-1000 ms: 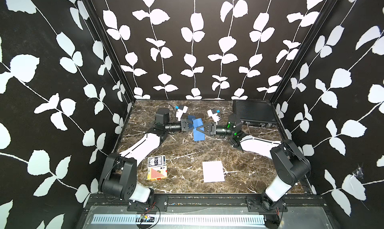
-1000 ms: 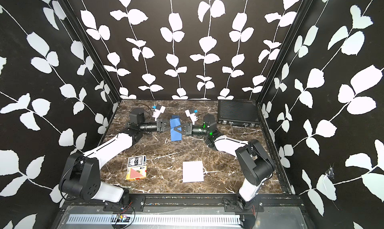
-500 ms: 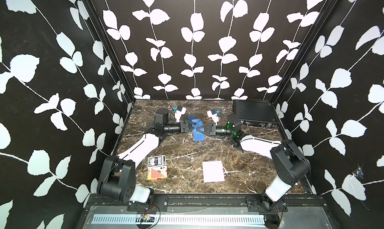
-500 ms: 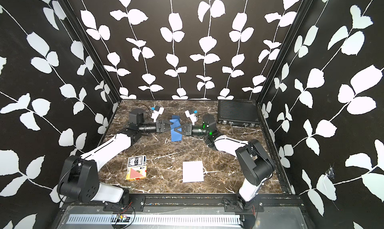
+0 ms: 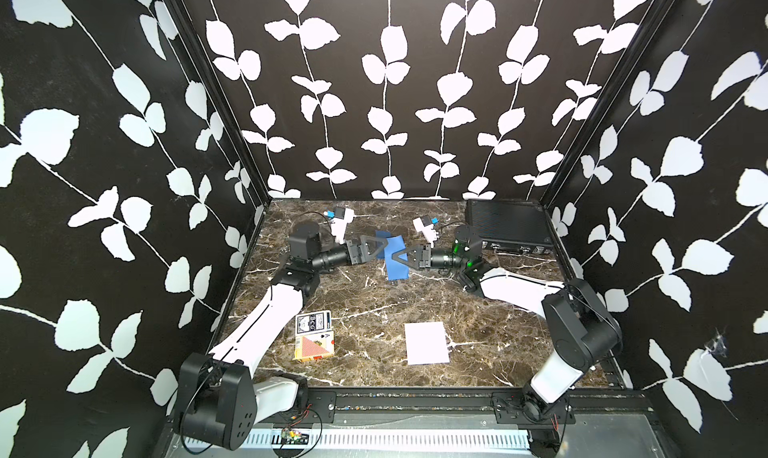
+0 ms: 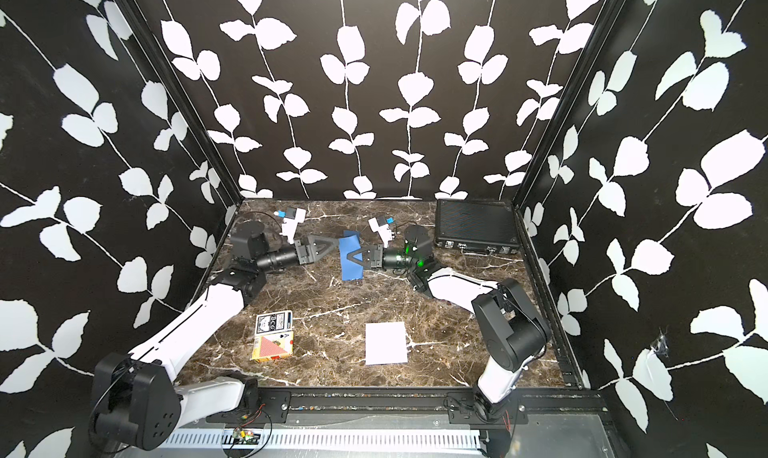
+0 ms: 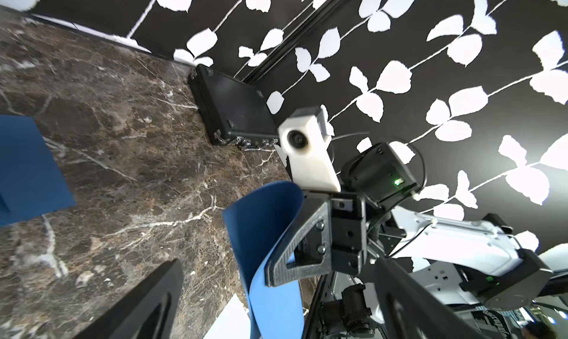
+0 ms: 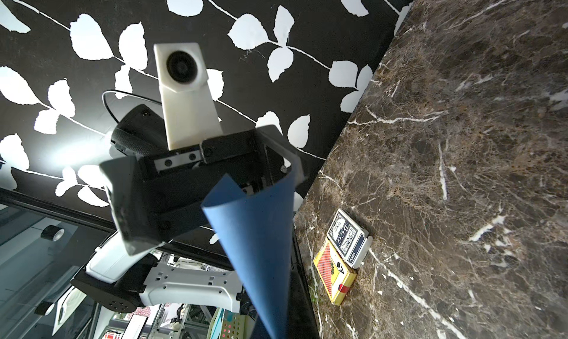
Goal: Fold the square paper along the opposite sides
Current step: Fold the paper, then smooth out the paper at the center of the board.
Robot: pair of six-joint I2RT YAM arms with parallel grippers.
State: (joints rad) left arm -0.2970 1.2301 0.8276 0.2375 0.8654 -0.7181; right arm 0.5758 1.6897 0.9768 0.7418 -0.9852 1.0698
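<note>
1. Your marble tabletop carries everything you need to watch, with leaf-patterned walls on three sides.
2. The black ribbed case lies flat in the back right corner, its latches facing the front.
3. The blue square paper, your task piece, is toward the back centre, between the two grippers. It is held on edge and bows into a curl rather than lying flat. Its lower end hangs clear of the tabletop.
4. A white sheet lies flat near the front, right of centre, well apart from the blue paper.
5. Two playing-card boxes sit touching near the front left: the blue-backed box behind and the red-and-yellow box in front.
6. Your right gripper reaches in from the right and is clamped tight on the blue square paper. The left wrist view shows its finger pressed against the sheet.
7. Your left gripper points at the paper from the left with its jaws spread wide, holding nothing. In the right wrist view, the paper's free curled edge sits just at its mouth.
</note>
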